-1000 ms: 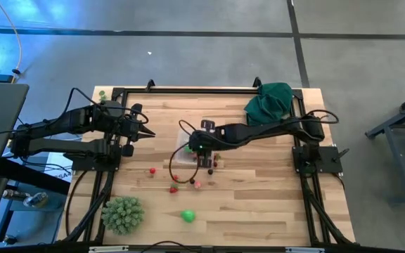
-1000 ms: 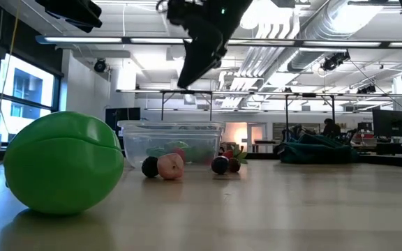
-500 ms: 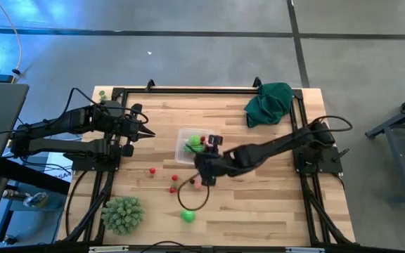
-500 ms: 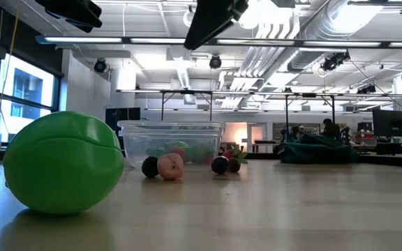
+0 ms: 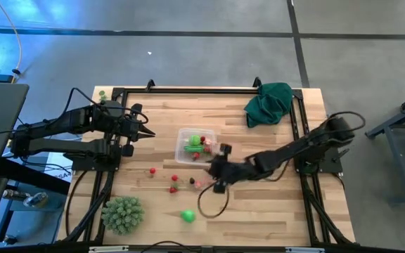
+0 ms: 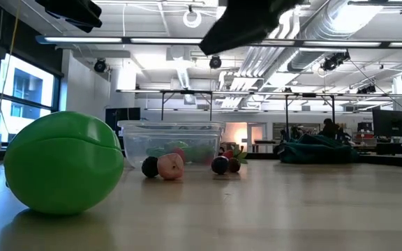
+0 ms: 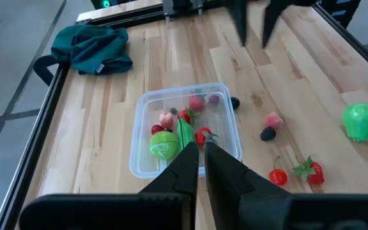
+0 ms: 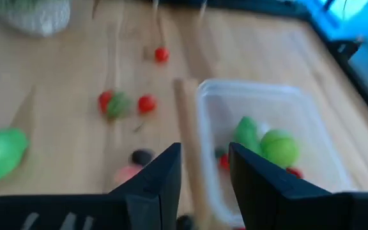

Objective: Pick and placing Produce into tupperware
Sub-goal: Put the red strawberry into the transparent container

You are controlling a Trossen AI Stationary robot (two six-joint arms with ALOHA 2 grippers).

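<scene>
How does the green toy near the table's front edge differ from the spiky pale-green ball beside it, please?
The green toy is bright, saturated green with a smooth, glossy skin; the spiky ball is pale, dull green and covered in points. The green toy is clearly the smaller of the two. The green toy lies nearer the table's middle, while the spiky ball sits toward the left corner. Both rest loose on the wooden table, outside the clear container.

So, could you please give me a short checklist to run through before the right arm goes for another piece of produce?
1. Right gripper empty, fingers apart: ok.
2. Tupperware upright, with room inside: ok.
3. Loose produce in view, such as the pink piece and dark piece beside the tupperware: ok.
4. Left gripper shut and parked clear at the table's left: ok.
5. Right gripper lined up over a piece: cannot tell.
</scene>
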